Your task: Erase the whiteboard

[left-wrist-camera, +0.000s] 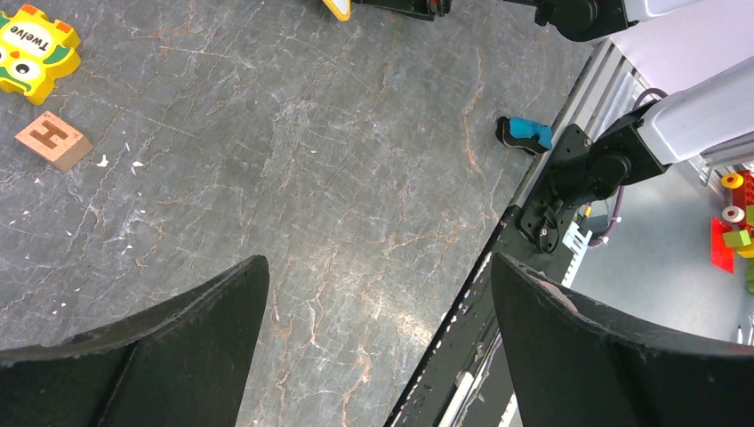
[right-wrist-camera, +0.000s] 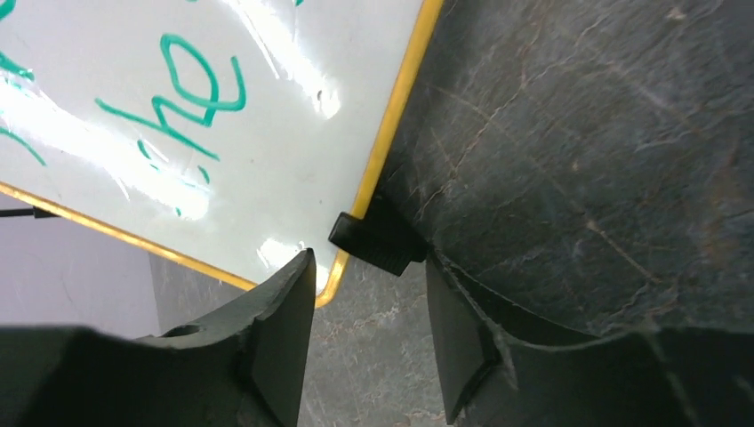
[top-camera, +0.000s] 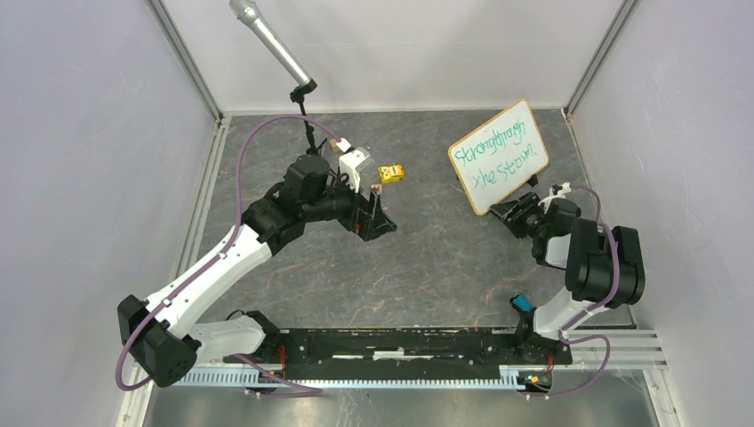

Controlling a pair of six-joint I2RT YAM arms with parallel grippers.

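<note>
Since every line of green handwriting on the whiteboard (top-camera: 498,156) reads whole and unsmudged, I judge that the erasing has not begun: the entire face is left to wipe, and I can pick out nothing in any view that I would confidently call an eraser or cloth. One small blue-and-black thing (top-camera: 522,304) lies by my right arm's base, but I cannot tell what it is. The board stands propped on its feet at the far right of the bench (top-camera: 427,258), its face tipped back and its long edges running diagonally. My right pincer (right-wrist-camera: 369,262) is reached forward low to the board's near bottom corner, jaws partly apart and gripping nothing; the rounded corner and one black foot (right-wrist-camera: 373,242) sit just at the gap between the tips. Whether a finger touches the frame I cannot tell. My left arm stretches out over the middle of the bench, well apart from the board, elbow bent and wrist angled down. My left pincer (left-wrist-camera: 378,262) is spread wide and empty over bare stone-patterned surface. Near it lie a yellow puzzle piece (left-wrist-camera: 31,49) and a small wooden letter block (left-wrist-camera: 53,140), neither touched. A microphone (top-camera: 271,44) on a stand rises at the far side.
</note>
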